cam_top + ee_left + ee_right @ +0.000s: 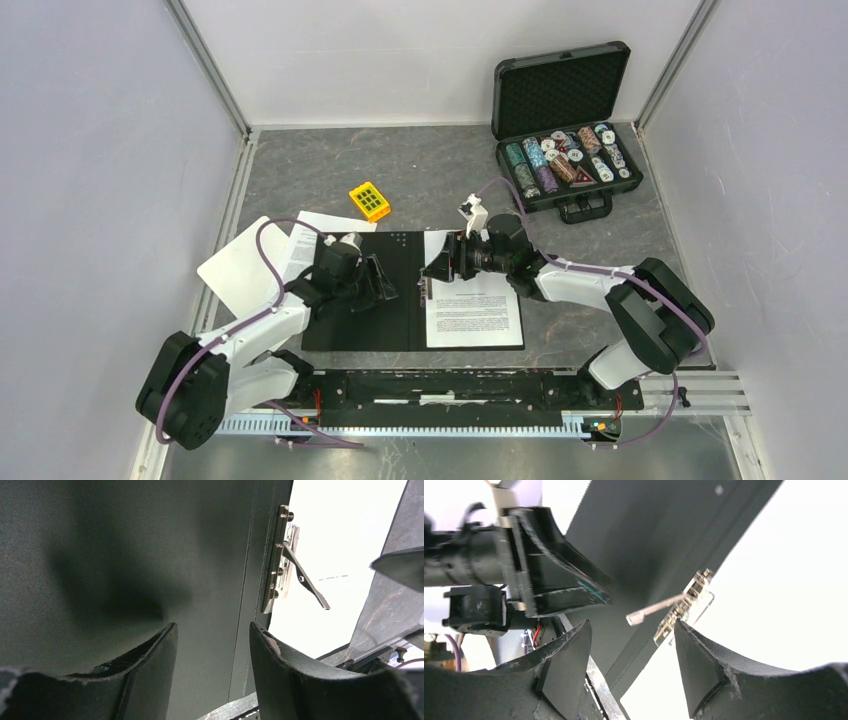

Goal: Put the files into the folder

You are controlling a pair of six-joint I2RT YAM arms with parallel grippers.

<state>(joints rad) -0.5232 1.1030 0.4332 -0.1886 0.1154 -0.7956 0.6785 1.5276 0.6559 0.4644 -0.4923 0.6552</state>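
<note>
The folder [400, 300] lies open flat by the near edge of the table, midway between its left and right edges, black inside up. The spine runs near to far and the covers spread left and right. The files [478, 315] sit on the right cover, long side along the spine and printed face up. The left gripper [212, 627] hangs low over the bare left cover, jaws wide with nothing between them. The right gripper [631, 625] is at the spine, jaws wide too, just short of the metal clip [684, 607], whose lever stands raised. More printed sheets [305, 240] lie towards the left edge.
</note>
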